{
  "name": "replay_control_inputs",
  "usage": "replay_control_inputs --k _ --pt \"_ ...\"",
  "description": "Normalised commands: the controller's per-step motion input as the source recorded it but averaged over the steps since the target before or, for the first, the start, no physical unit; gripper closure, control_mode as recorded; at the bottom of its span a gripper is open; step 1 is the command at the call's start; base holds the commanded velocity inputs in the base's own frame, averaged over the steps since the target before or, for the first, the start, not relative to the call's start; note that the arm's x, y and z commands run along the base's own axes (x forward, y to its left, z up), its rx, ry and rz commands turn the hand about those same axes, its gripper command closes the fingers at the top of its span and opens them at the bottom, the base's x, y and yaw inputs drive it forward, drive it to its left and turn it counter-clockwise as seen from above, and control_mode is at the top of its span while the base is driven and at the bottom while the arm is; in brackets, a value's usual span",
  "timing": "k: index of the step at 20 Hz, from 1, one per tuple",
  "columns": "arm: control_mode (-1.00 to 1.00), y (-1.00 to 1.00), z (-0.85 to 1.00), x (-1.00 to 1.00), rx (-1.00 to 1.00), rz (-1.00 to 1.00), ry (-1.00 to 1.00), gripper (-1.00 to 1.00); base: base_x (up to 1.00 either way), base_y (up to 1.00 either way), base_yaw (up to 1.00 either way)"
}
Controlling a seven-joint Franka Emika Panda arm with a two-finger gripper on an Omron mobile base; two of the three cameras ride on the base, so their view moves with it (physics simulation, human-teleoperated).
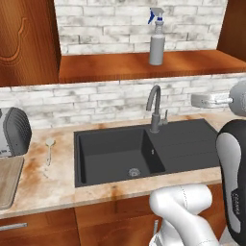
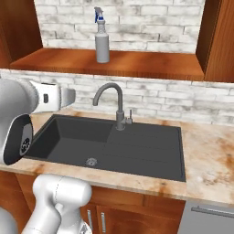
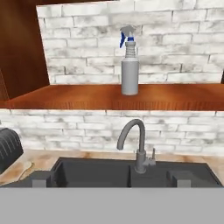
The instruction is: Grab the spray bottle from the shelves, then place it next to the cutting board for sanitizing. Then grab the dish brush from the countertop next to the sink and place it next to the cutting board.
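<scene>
- Nearest us, our gripper [image 3: 111,180] stands wide and holds nothing; its fingertips [image 3: 42,178] sit low over the sink [image 1: 115,153].
- The faucet [image 3: 133,146] rises between us and the shelves [image 3: 87,98]; reaching straight up could clip it.
- The spray bottle [image 3: 129,61] stands upright mid-ledge, near the front edge (tall and slim); an off-centre close could tip it.
</scene>
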Motion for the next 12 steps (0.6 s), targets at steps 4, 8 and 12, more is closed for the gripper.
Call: replay_control_inputs --k 4,8,12 --pt "-1.0 -0.03 0.96 -0.28 0.0 0.0 -0.3 -1.0 0.0 0.0 0.0" --pt "-1.0 -0.03 0.73 -0.01 0.0 0.0 -0.24 -1.0 0.0 0.0 0.0" --pt "-1.0 -0.11 0.41 0.3 0.02 0.0 -0.02 -1.0 0.0 0.0 0.0"
